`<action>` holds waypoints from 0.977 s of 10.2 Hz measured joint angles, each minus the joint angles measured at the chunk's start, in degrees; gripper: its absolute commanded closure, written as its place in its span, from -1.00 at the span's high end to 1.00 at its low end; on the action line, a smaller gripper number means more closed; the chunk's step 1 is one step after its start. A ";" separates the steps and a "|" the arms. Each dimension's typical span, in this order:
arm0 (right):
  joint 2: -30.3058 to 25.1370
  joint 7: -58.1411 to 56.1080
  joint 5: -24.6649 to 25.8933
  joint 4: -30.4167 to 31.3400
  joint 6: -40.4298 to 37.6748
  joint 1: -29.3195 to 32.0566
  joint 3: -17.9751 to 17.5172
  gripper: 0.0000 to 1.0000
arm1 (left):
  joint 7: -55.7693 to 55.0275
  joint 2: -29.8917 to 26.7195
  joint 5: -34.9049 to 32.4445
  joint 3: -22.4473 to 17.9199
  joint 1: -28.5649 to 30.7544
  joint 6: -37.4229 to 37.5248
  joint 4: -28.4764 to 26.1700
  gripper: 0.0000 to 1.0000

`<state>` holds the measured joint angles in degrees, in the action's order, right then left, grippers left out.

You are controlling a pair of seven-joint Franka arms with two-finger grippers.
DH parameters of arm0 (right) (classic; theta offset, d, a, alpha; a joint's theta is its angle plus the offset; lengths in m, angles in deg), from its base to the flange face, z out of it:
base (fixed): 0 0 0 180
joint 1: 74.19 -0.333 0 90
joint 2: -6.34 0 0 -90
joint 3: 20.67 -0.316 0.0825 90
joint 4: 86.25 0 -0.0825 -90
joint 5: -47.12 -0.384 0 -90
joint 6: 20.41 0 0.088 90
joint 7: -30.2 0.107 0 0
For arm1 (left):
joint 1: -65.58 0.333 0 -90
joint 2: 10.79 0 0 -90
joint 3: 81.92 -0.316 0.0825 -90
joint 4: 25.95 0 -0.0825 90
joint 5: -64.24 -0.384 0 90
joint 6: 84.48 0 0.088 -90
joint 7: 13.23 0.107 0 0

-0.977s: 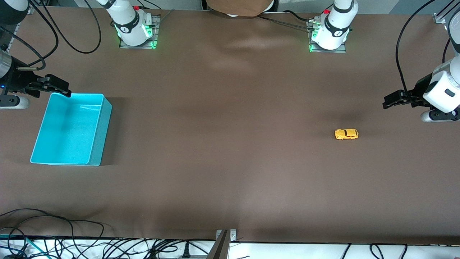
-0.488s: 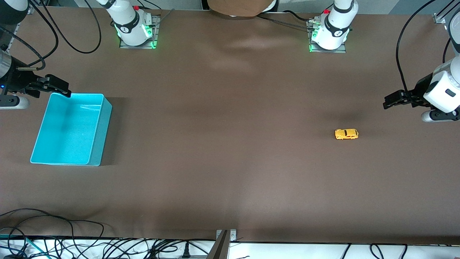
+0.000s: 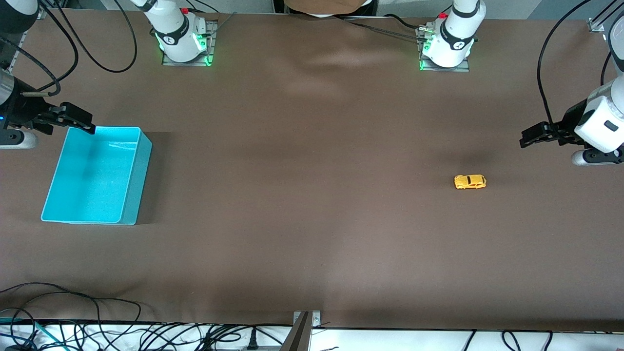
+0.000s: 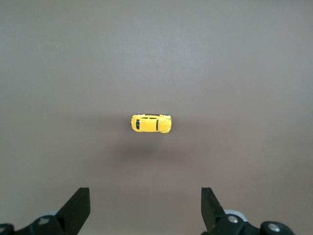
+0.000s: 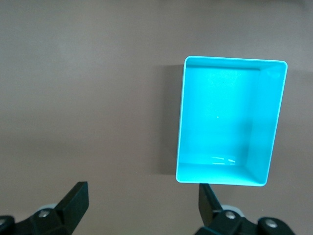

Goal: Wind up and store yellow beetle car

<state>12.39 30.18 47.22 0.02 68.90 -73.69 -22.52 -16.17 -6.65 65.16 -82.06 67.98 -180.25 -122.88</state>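
Observation:
The yellow beetle car [image 3: 470,182] stands on its wheels on the brown table toward the left arm's end; it also shows in the left wrist view [image 4: 151,123]. My left gripper [image 3: 526,137] hangs open and empty in the air high over the table near that end, apart from the car. The turquoise bin [image 3: 136,161] lies empty toward the right arm's end; it also shows in the right wrist view [image 5: 182,122]. My right gripper [image 3: 84,121] hangs open and empty over the bin's corner.
The two arm bases [image 3: 181,41] [image 3: 447,46] stand along the table's edge farthest from the front camera. Loose cables [image 3: 73,312] lie along the edge nearest the front camera. A metal bracket [image 3: 304,324] sits at that edge.
My right gripper has drifted slightly toward its end of the table. The left gripper, the car and the bin have not moved.

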 measured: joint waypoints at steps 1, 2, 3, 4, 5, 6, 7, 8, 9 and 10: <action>0.00 0.00 0.00 0.00 0.01 0.00 0.00 1.00 | 0.00 0.01 0.00 0.00 0.04 0.00 0.00 1.00; 0.00 0.00 0.00 0.00 0.01 0.00 0.00 1.00 | 0.00 0.02 0.00 0.00 0.12 0.00 0.00 1.00; 0.00 0.01 0.00 0.00 0.01 0.00 0.01 1.00 | 0.00 0.03 0.00 0.00 0.21 0.00 0.00 1.00; 0.00 0.01 0.00 0.00 0.01 0.00 0.01 1.00 | 0.00 0.08 0.00 0.00 0.26 0.00 0.00 1.00; 0.00 0.01 0.00 0.00 0.01 0.00 0.02 1.00 | 0.00 0.18 0.00 0.00 0.29 0.01 0.00 1.00; 0.00 0.01 0.00 0.00 0.01 0.00 0.02 1.00 | 0.00 0.25 0.00 0.00 0.30 0.01 0.00 1.00; 0.00 0.01 -0.01 0.00 0.01 0.00 0.02 1.00 | 0.00 0.28 0.00 0.00 0.30 0.02 0.00 1.00; 0.00 0.02 -0.01 0.00 0.01 0.00 0.02 1.00 | 0.00 0.30 0.00 0.00 0.30 0.02 0.00 1.00; 0.00 0.02 -0.01 0.00 0.01 0.00 0.02 1.00 | 0.00 0.32 0.00 0.00 0.30 0.02 0.00 1.00; 0.00 0.02 -0.01 0.00 0.01 0.00 0.02 1.00 | 0.00 0.35 0.00 0.00 0.30 0.02 0.00 1.00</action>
<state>12.39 30.20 47.21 0.02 68.91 -73.69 -22.50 -16.17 -6.30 65.16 -82.06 68.28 -180.23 -122.88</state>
